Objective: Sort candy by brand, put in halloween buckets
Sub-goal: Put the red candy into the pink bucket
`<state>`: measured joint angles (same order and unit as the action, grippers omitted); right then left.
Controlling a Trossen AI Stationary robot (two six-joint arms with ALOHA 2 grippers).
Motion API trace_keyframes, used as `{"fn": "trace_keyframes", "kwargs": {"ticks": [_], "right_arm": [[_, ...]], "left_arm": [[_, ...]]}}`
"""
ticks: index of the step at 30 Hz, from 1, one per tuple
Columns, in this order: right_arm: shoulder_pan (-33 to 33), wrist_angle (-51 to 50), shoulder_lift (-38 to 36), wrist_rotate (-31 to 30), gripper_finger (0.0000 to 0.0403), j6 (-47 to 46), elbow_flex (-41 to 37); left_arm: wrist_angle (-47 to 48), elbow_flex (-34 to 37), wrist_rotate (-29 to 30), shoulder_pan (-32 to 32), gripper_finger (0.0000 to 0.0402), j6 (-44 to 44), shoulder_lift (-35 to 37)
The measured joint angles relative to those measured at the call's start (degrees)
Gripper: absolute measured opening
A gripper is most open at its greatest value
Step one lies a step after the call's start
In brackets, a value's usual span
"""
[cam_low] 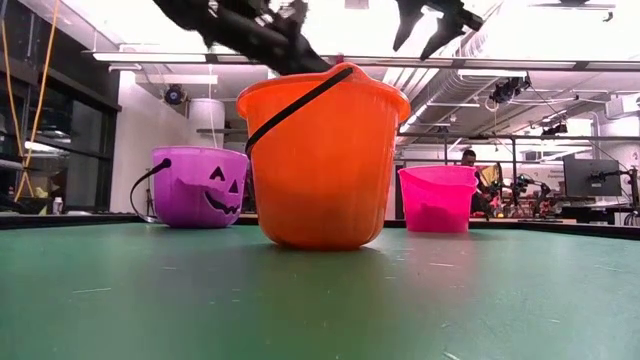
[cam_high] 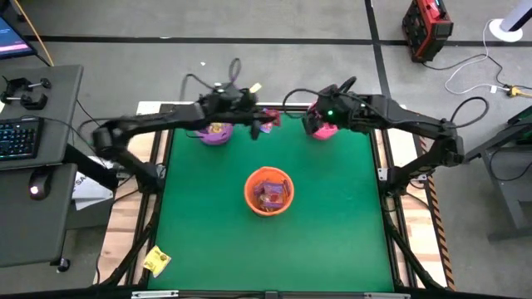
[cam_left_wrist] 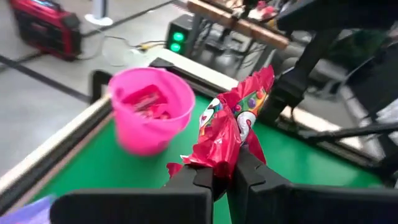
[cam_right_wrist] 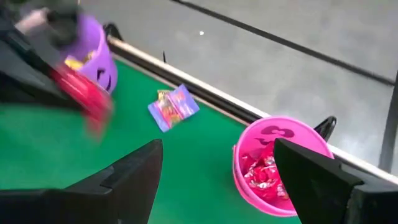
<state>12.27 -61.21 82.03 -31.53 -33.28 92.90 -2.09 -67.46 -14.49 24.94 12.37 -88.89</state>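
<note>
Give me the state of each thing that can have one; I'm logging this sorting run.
Left gripper: shut on the red candy packet, lifted off the table.
Right gripper: open, empty, by the pink bucket.
Pink bucket: upright, red candy inside.
Purple bucket: upright, some candy inside.
Orange bucket: upright, candy inside.
Purple candy packet: lying flat on the table.

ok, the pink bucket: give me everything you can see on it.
The pink bucket is a small round pail of glossy pink plastic, with a darker pink shape printed on its wall. It stands upright at the far edge of the green table, toward the right side, apart from the orange bucket and purple bucket. Red candy packets lie inside. The right pincer hovers open just above it, not touching.
</note>
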Motion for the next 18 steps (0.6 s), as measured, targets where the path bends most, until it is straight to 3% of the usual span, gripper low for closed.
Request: {"fn": "trace_keyframes", "kwargs": {"ticks": [7, 18], "right_arm": [[0.62, 0.56, -0.73, -3.29, 0.0300, -5.79, 0.00], [0.62, 2.56, -0.71, -3.89, 0.0300, -6.82, 0.00]], "left_arm": [[-8.70, -11.11, -3.43, -0.81, 0.0000, 1.93, -20.02], [-9.75, -38.30, 1.06, -0.90, 0.0015, -1.96, -42.70]]}}
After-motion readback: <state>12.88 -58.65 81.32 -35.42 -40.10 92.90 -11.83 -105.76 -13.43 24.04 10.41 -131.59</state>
